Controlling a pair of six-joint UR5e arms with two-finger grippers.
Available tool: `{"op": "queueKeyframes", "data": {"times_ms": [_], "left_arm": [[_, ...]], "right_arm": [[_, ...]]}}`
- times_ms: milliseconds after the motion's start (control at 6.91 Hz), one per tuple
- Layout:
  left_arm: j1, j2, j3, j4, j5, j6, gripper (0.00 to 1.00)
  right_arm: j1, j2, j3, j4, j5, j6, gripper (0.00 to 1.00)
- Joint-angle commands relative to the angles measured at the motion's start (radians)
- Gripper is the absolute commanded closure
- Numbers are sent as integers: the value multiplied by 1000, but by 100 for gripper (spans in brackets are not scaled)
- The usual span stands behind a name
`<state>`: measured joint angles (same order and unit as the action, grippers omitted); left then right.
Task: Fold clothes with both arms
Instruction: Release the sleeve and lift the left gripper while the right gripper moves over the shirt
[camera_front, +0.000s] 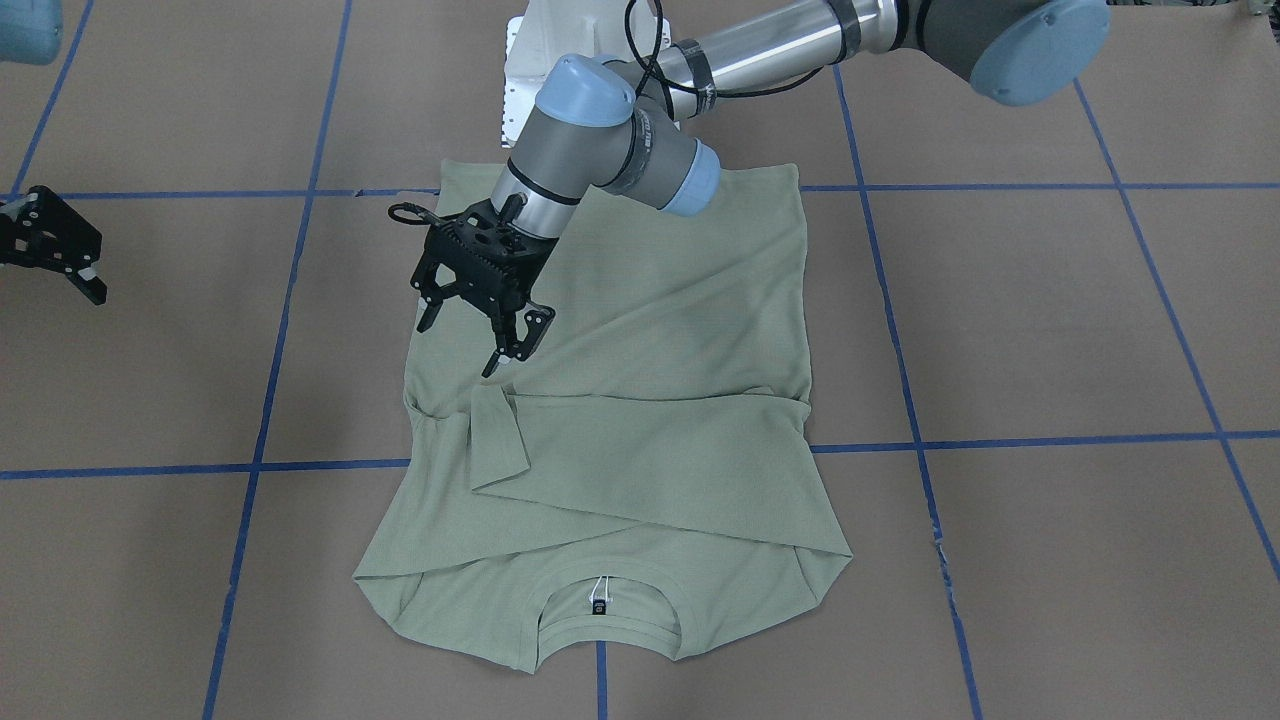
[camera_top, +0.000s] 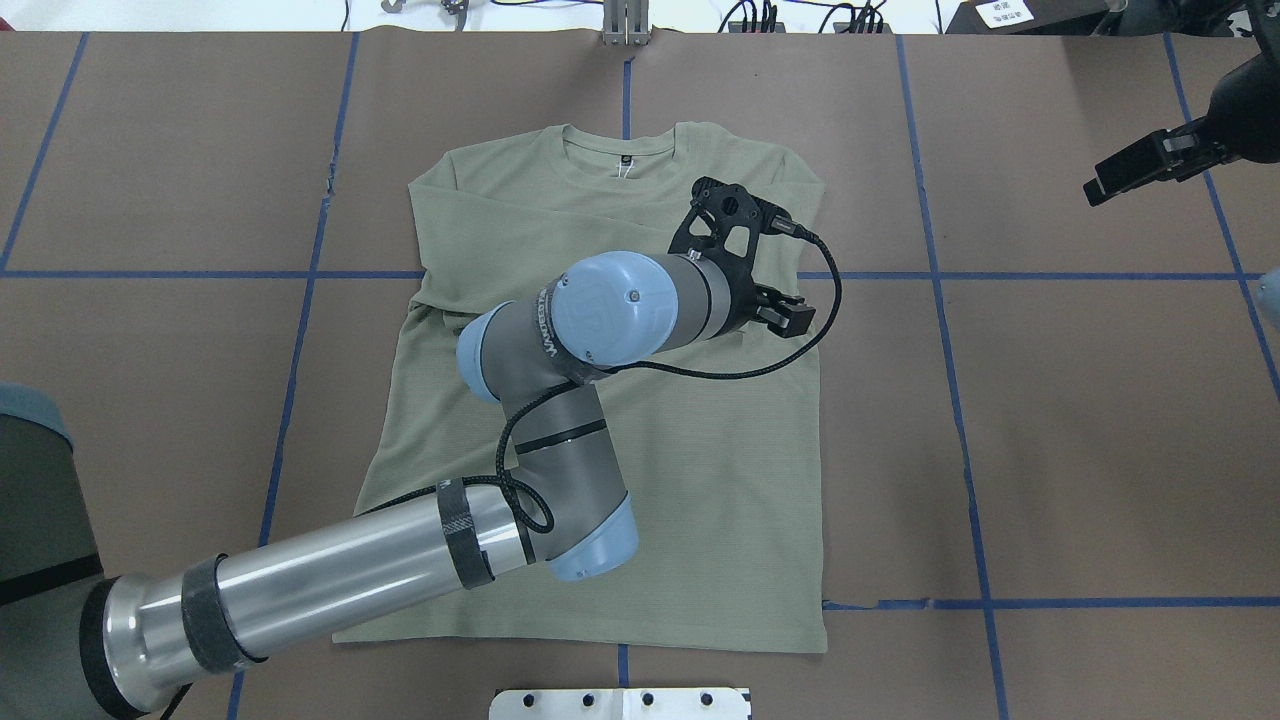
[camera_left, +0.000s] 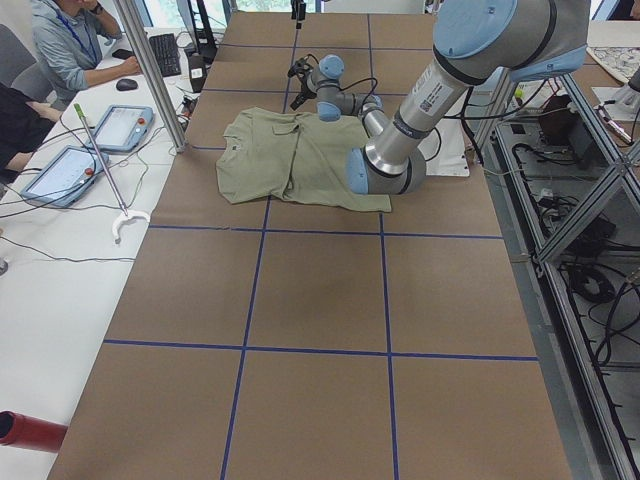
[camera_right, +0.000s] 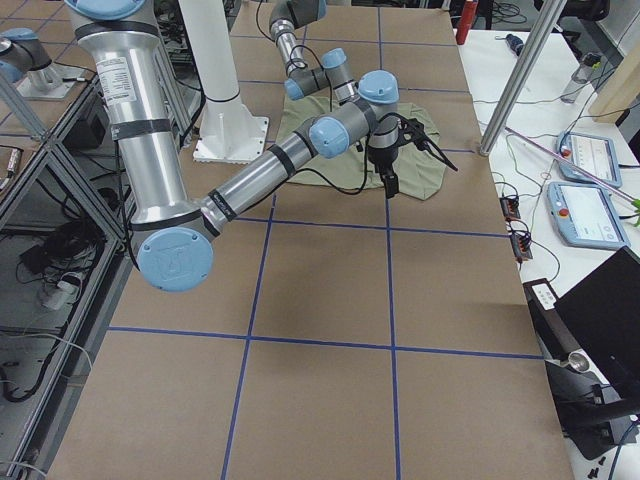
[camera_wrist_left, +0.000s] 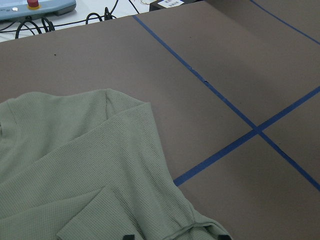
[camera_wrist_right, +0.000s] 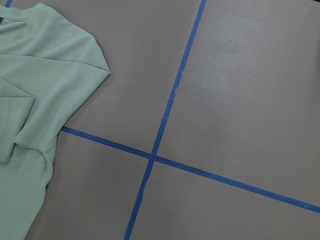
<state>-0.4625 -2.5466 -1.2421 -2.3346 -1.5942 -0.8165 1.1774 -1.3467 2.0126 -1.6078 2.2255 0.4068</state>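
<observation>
A pale sage-green long-sleeved knit shirt (camera_front: 680, 330) is spread flat in the middle of a brown paper-covered table (camera_front: 1050, 330) that is marked into squares by strips of blue tape (camera_front: 1000, 440). Its round neckline, with a small dark neck label (camera_front: 598, 604), is turned away from the robot's base, and the hem is laid nearest the base. A long sleeve (camera_front: 650, 440) is seen folded across the chest, with its cuff ending near the shirt's side on the robot's right.

The silver-grey left arm is stretched across the garment, and the black left gripper (camera_front: 462, 340) is held over the cloth just beside that cuff. Its fingers are spread apart and nothing is gripped; the tips are clear of the fabric.

The black right gripper (camera_top: 1115, 180) is held well apart from the shirt, over bare table on the robot's right. Whether its fingers are parted or closed cannot be told
</observation>
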Motion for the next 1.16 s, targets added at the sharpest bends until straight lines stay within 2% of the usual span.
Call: {"op": "queueKeyframes", "data": {"times_ms": [0, 145, 289, 434, 579, 723, 868, 1013], "left_arm": [[-130, 78, -57, 37, -239, -6, 0], [-207, 154, -106, 64, -354, 55, 0], [-253, 222, -199, 196, -368, 139, 0], [-283, 276, -326, 375, -366, 213, 0], [-316, 358, -471, 471, -362, 215, 0], [-353, 470, -600, 481, -368, 217, 0], [-375, 541, -675, 491, -374, 218, 0], [-402, 569, -683, 489, -410, 262, 0]], "right_arm": [[-39, 44, 1, 2, -3, 29, 0], [-94, 108, -14, 0, -9, 38, 0], [-149, 160, -44, 2, -24, 111, 0], [-233, 196, -48, -1, -130, 230, 0], [-331, 249, -73, -1, -241, 394, 0], [-387, 356, -168, -7, -285, 503, 0], [-439, 451, -280, -11, -385, 515, 0], [-478, 543, -411, -9, -453, 515, 0]]}}
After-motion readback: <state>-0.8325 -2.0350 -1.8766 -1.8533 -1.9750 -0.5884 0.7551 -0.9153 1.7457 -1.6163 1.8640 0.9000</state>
